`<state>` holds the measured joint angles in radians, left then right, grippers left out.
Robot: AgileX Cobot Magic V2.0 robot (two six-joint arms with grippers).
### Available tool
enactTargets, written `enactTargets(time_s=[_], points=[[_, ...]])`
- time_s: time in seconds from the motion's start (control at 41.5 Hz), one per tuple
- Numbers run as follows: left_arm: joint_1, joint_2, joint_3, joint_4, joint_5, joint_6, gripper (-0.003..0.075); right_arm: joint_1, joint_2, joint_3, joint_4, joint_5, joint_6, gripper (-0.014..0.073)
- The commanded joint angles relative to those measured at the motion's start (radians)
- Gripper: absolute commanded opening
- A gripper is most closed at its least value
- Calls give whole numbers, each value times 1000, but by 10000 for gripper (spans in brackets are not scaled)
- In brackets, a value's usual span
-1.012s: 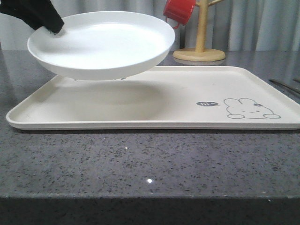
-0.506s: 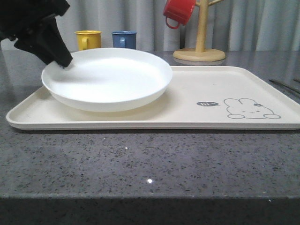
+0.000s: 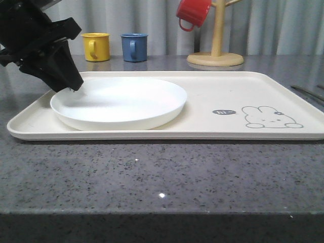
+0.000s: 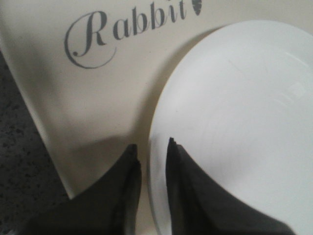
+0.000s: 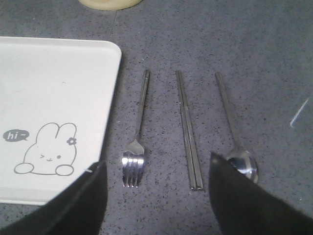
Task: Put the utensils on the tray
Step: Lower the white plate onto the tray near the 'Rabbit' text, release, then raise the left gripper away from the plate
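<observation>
The tray lies across the table, its corner with the rabbit drawing also showing in the right wrist view. A round white plate rests on its left half. My left gripper is at the plate's left rim, and its fingers are opening to release the plate edge. The utensils lie side by side on the grey table right of the tray: fork, chopstick pair and spoon. My right gripper hovers open above them, holding nothing.
A yellow mug and a blue mug stand behind the tray. A wooden mug stand at the back carries a red mug. Thin utensil handles show at the table's right edge.
My left gripper has lowered the plate from above the tray down onto the tray's left half. The two mugs behind it have come into view.
</observation>
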<state>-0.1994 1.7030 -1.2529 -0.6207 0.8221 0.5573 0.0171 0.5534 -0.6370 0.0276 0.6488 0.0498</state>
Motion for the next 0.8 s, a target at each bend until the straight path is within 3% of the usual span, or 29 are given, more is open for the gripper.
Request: enactTargets(time_s=[0.0,0.193,0.434,0.627,0.771], points=[[-9,-41,-35,-43,1,-10,246,-5,10,-26,-10,-68,-7,477],[-7,-60,-121,-6,106,-10,257,-5,10,-26,-10,-68,-7,477],[-51,-221,-205,67,170,-14,256,-5,10,-26,-10,-68,-7,477],[-203,-382,-148,291,170,-127,256,-5,10,-26,-10,-68,-7,477],[-337,-517,-13,445,85,-233,256,-5,10,-26,-10,-68,-7,477]])
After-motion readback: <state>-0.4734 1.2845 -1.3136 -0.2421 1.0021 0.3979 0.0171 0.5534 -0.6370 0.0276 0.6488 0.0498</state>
